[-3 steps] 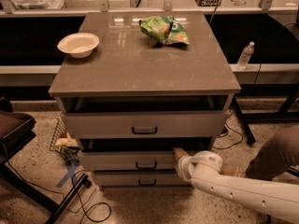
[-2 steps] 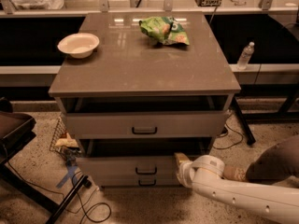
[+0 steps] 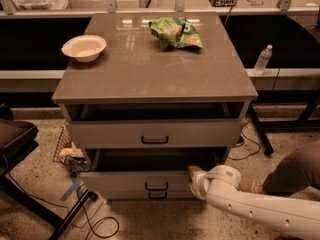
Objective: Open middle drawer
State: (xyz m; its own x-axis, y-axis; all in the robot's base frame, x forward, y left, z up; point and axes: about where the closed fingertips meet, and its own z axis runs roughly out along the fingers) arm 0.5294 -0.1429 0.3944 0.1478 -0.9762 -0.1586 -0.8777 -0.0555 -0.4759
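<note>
The middle drawer (image 3: 125, 181) is the pale-grey front with a small dark handle (image 3: 156, 186), below the top drawer (image 3: 110, 134). It stands pulled out, with a dark gap showing behind its front panel. The gripper (image 3: 193, 176) on my white arm (image 3: 250, 206) is at the right end of that front panel, against its top edge. The bottom drawer's handle (image 3: 157, 195) shows just under the middle drawer's front.
The top drawer is also partly pulled out. On the cabinet top (image 3: 150, 74) are a white bowl (image 3: 84, 47) and a green bag (image 3: 175, 32). A wire basket (image 3: 70, 151), cables and a dark chair (image 3: 15, 139) are at the left. A water bottle (image 3: 262, 59) stands at the right.
The middle drawer's front has slid further out toward the camera, covering more of the bottom drawer. The gripper has moved with it, slightly down and toward the camera.
</note>
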